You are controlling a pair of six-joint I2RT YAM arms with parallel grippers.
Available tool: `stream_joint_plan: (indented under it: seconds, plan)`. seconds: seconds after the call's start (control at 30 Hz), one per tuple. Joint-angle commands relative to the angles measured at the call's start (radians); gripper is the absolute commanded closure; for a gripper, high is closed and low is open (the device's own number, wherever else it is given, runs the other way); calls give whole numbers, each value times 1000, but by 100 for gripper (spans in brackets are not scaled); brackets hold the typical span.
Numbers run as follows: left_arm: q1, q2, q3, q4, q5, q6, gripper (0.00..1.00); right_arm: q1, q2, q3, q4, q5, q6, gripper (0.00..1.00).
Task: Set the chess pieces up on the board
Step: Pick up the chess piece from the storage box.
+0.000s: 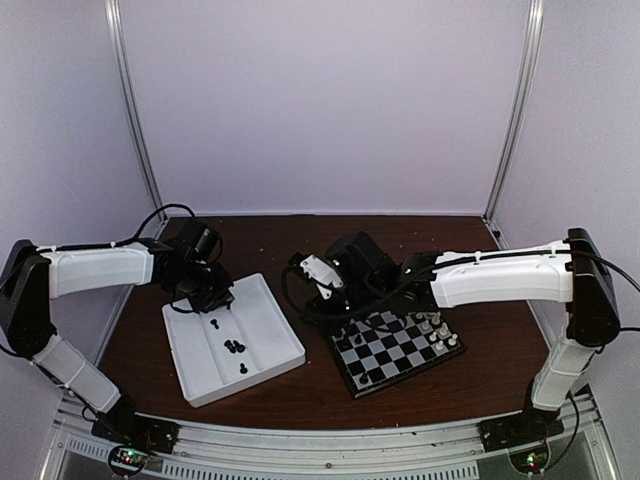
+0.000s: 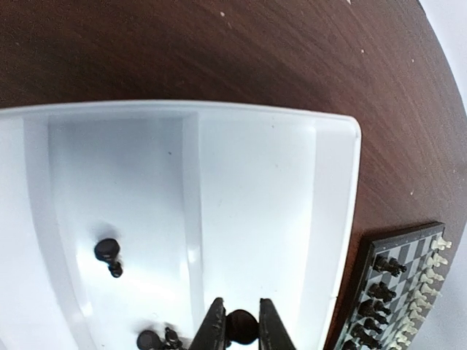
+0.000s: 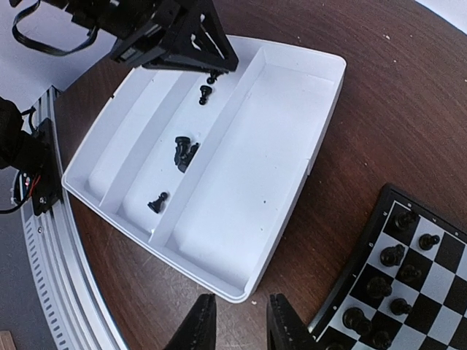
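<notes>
My left gripper (image 1: 214,303) hangs over the white tray (image 1: 270,322) and is shut on a black chess piece (image 2: 241,326), held just above the tray floor. Loose black pieces lie in the tray's middle compartment (image 3: 182,149), with one near its front end (image 3: 157,202) and one under the left gripper (image 3: 206,92). The board (image 1: 395,350) lies right of the tray, with black pieces (image 3: 394,255) on its near-left rows. My right gripper (image 3: 241,332) is open and empty above the brown table, between the tray's corner and the board (image 3: 452,251).
White pieces (image 1: 440,330) stand along the board's far-right edge. The tray's right compartment (image 3: 248,168) holds nothing. The left arm's gripper (image 3: 186,40) shows at the top of the right wrist view. Metal frame rail (image 3: 55,240) runs along the table's near edge.
</notes>
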Motion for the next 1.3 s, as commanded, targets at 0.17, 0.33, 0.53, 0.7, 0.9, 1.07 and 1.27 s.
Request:
stream_joint_plan:
  seconds: [0.17, 0.33, 0.53, 0.7, 0.9, 1.07, 1.27]
  plan:
    - [-29, -28, -53, 196, 121, -173, 89, 9, 189, 133, 185, 21, 244, 73]
    - [-33, -31, -62, 226, 177, -224, 89, 11, 263, 165, 296, 51, 325, 72]
    - [-33, -69, -98, 268, 202, -301, 89, 10, 325, 191, 433, 64, 426, 72]
    - [-33, -91, -112, 286, 229, -340, 89, 10, 378, 221, 505, 45, 491, 72]
    - [-33, -123, -119, 284, 243, -353, 88, 9, 439, 261, 529, 15, 523, 72]
    - [-33, -149, -139, 281, 237, -366, 88, 9, 461, 275, 538, 15, 542, 72]
    - [-33, -152, -156, 302, 254, -377, 88, 8, 475, 279, 573, -17, 553, 76]
